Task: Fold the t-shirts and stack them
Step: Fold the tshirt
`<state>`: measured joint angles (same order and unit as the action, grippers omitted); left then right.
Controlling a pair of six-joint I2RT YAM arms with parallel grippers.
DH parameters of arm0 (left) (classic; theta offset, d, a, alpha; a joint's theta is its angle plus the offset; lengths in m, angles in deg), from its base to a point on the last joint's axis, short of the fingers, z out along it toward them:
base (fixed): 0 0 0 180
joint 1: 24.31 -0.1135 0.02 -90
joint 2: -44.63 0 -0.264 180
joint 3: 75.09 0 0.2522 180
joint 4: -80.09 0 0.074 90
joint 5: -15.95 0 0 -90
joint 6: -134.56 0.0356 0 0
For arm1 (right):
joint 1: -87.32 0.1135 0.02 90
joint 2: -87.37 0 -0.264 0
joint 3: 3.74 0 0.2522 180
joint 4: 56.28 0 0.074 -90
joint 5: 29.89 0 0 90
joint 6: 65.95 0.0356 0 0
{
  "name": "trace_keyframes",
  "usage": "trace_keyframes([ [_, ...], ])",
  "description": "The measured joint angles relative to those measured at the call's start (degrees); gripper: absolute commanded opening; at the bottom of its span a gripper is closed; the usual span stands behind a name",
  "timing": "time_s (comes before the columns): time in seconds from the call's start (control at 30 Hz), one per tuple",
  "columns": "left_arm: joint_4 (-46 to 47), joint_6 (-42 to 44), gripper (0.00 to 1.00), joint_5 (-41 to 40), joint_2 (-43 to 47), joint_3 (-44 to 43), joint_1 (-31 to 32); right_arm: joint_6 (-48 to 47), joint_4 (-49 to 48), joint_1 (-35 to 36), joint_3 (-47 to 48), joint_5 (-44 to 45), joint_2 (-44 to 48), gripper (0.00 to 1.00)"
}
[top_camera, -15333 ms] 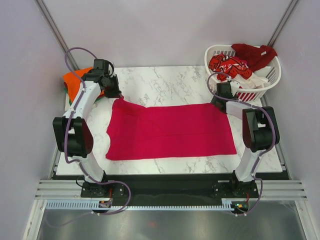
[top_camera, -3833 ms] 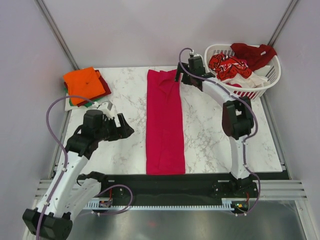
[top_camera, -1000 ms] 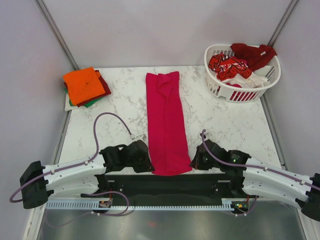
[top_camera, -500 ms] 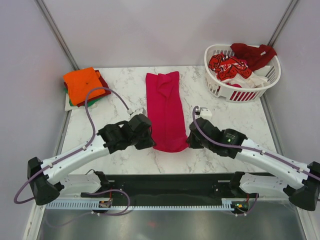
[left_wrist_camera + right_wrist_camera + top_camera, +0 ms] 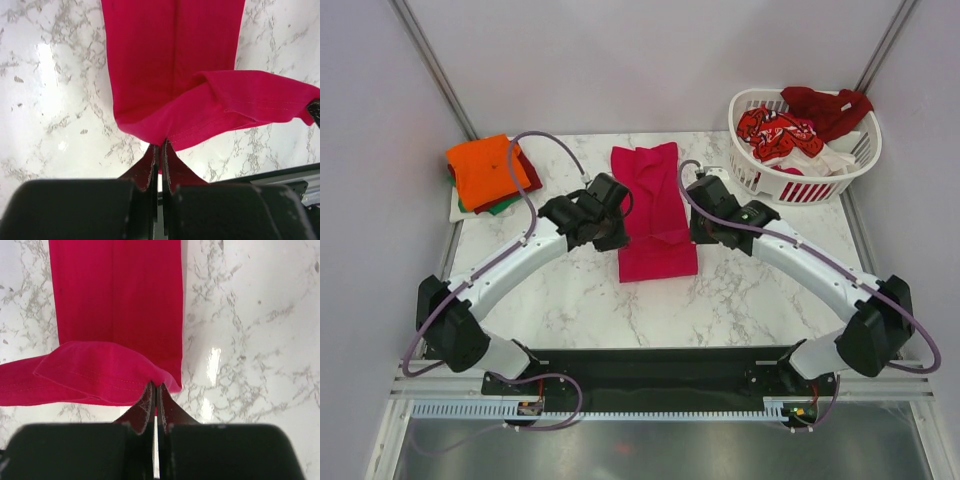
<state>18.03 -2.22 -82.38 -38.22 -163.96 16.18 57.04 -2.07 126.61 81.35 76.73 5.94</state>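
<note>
While both arms reach in over the middle of the table (image 5: 570,290), the magenta shirt (image 5: 655,190) lies there as a long narrow strip running from near to far. Its near end is raised off the marble and doubled back over the rest of the strip.

Left gripper (image 5: 159,147): fingers pressed tight together on the left corner of the raised end, with cloth pinched between them. Right gripper (image 5: 154,386): fingers likewise closed on the right corner, red fabric caught in the nip. The stitched hem hangs slack between the two grips, sagging in a shallow fold. The far part of the strip lies on the marble, rumpled at its far end, with a lengthwise crease down its middle.

At the far left corner of the table sits a stack of folded shirts with an orange shirt (image 5: 485,170) on top; green and dark red edges show beneath it.

At the far right corner stands a white basket (image 5: 788,187). It holds a red-patterned shirt (image 5: 775,132), a dark red shirt (image 5: 830,108) draped over the rim, and white cloth (image 5: 835,157), all unfolded.
</note>
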Motion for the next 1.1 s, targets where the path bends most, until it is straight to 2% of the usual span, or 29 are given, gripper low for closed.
trace_keyframes([
  [0.43,-0.07,7.76,0.02,2.43,-15.63,-10.88,-10.05,-4.81,-2.84,-6.58,12.5,-4.37,-18.82,0.0],
  [0.77,0.42,12.52,0.02,3.91,-33.44,-23.69,-14.53,-5.66,-3.34,-9.9,22.53,-4.98,-34.29,0.0],
  [0.93,0.39,14.25,0.02,5.79,-40.17,-27.82,-15.8,-5.38,-2.49,-11.08,26.1,-4.92,-38.56,0.0],
  [1.1,0.2,15.17,0.02,6.88,-40.89,-29.44,-16.57,-5.31,-2.01,-11.41,27.98,-4.72,-38.64,0.0],
])
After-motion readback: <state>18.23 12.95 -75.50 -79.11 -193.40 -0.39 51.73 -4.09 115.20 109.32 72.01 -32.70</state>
